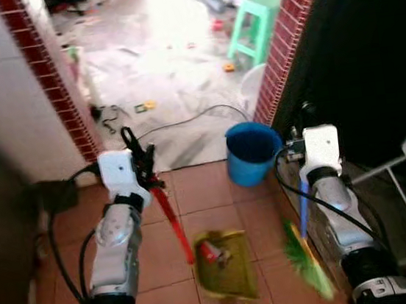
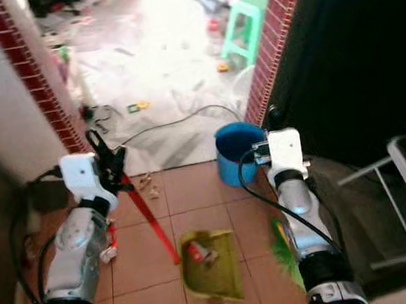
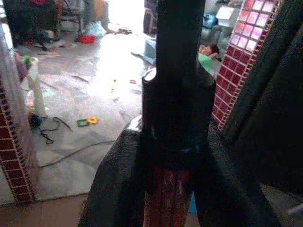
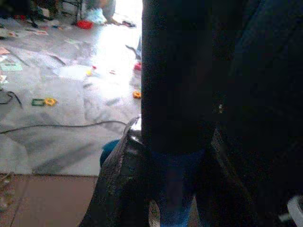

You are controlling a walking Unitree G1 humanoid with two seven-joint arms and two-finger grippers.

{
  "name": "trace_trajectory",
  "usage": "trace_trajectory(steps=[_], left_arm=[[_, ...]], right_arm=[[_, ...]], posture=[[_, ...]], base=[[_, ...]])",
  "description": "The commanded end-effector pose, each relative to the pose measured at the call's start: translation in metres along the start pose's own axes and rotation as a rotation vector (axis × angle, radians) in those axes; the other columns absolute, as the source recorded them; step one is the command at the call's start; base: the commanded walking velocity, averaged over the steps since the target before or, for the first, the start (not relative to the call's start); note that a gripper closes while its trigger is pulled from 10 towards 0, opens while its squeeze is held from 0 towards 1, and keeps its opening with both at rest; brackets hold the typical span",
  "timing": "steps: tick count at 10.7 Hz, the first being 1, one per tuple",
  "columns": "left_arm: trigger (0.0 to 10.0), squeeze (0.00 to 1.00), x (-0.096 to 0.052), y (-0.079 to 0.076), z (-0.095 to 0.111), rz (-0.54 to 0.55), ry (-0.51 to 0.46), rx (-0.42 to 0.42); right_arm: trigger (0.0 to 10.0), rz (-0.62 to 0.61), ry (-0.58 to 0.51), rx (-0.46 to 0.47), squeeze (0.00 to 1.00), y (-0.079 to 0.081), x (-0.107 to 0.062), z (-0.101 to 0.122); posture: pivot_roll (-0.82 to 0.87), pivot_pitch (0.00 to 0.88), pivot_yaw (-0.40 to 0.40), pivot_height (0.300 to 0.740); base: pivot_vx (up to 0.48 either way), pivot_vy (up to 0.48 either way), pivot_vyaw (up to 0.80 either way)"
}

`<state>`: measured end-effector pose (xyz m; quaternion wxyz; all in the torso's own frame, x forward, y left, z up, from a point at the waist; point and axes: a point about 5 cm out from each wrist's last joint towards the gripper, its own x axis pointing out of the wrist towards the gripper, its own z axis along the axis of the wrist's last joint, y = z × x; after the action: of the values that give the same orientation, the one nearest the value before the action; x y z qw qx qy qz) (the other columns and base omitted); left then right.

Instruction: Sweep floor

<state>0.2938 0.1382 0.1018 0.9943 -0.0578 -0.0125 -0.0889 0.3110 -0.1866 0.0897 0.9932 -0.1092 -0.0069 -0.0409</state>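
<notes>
A: As you look down from the head camera, what is the biggest thing before you?

B: You see the tiled floor (image 1: 216, 195), reddish-brown near you and pale further out, with a cable and small litter on the pale part. Brick-red walls (image 1: 279, 46) stand on both sides of the opening, and a green stool (image 1: 254, 23) is far out.

A: And nearer?

B: A blue bucket (image 1: 251, 153) stands at the edge of the brown tiles, beside the right wall. Below it, between your arms, the green dustpan (image 1: 222, 263) lies on the floor with a small red piece of trash inside.

A: What do your arms hold?

B: Your left gripper (image 1: 143, 161) has its fingers closed around the red dustpan handle (image 1: 173, 222), which slants down to the pan. Your right gripper (image 4: 165, 156) has its fingers closed around the blue broom handle (image 1: 304, 206); the green broom bristles (image 1: 306, 258) are on the floor just right of the dustpan.
</notes>
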Motion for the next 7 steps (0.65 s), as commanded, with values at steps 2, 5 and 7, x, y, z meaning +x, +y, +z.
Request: trace_trajectory(steps=[2, 5, 7], left_arm=[[10.0, 0.0, -0.0012, 0.0042, 0.0066, 0.015, -0.028, -0.018], [10.0, 0.0, -0.0013, -0.0002, 0.0043, -0.029, -0.012, -0.022], [10.0, 0.0, -0.0002, 0.0011, 0.0057, -0.031, -0.014, -0.021]], right_arm=[[10.0, -0.028, -0.035, 0.035, 0.0, -0.0014, 0.0025, 0.0083], [10.0, -0.026, -0.027, 0.039, 0.0, 0.0009, -0.0016, 0.0039], [10.0, -0.019, -0.032, 0.046, 0.0, 0.0054, -0.0007, 0.0046]], posture=[[-0.05, 0.0, -0.001, 0.74], [-0.05, 0.0, 0.012, 0.74], [-0.05, 0.0, 0.016, 0.74]], base=[[0.0, 0.0, -0.22], [0.0, -0.235, 0.0], [0.0, -0.39, 0.0]])
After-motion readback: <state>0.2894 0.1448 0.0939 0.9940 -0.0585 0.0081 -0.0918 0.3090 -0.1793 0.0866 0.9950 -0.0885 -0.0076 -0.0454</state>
